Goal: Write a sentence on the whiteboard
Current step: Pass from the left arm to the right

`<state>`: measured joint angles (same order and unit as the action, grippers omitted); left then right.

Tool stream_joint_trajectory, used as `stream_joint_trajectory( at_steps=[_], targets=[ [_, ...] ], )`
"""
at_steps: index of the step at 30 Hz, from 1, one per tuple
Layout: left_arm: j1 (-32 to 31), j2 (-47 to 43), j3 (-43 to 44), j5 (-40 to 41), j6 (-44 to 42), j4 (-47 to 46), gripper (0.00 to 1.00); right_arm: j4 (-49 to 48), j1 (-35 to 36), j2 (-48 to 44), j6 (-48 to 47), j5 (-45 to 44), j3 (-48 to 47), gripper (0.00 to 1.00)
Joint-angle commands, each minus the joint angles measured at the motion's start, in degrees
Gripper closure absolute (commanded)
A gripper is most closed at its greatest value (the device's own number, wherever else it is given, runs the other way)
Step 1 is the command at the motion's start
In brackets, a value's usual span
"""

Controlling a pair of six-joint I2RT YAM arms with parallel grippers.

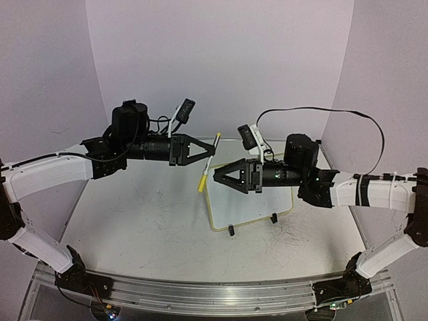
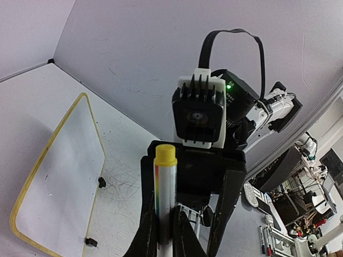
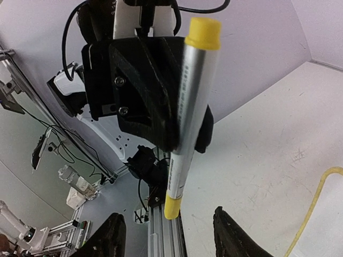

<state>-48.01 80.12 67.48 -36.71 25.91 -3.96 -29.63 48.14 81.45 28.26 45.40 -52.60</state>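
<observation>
1. Left gripper [image 1: 202, 151]: raised above the middle of the table, jaws pressed together on the barrel of a marker [image 1: 208, 162]. The marker hangs slanted, one yellow end up and far, the other down and near.
2. Right gripper [image 1: 215, 175]: facing the left one, just right of the marker's lower end. In the right wrist view, we see its fingers [image 3: 113, 235] spread, with that yellow end between them and touching neither.
3. Marker, condition: yellow at both ends. We judge the cap to be still on, though we cannot tell which end is the cap.
4. Whiteboard [image 1: 257, 204]: lying on the tabletop [image 1: 147, 214] right of centre, partly under the right arm, its black clip feet [image 1: 231, 231] at the near edge.
5. Task status: no sentence shows on the visible part of the board. We judge that uncapping comes next and that all the writing remains.
6. Containers: we find none on the table, so there are no contents to list.
</observation>
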Motion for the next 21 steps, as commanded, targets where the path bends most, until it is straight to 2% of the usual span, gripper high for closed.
stream_joint_trajectory(
  at_steps=[1,5,15,21],
  targets=[
    [-0.26,0.51,2.66,-2.40,1.03,-4.62,1.00,-7.64,-0.03,2.19,3.33,3.45,-2.26,0.46],
    [-0.42,1.13,2.84,-2.77,1.15,-4.74,1.00,-11.36,0.06,4.14,5.85,4.86,-3.30,0.53],
    [-0.50,2.41,4.06,-3.63,0.81,-4.74,1.00,-13.73,0.08,7.36,7.43,7.02,-5.41,0.68],
    [-0.51,2.58,4.46,-3.62,0.60,-4.74,1.00,-14.33,0.01,7.60,7.34,6.43,-5.43,0.88]
  ],
)
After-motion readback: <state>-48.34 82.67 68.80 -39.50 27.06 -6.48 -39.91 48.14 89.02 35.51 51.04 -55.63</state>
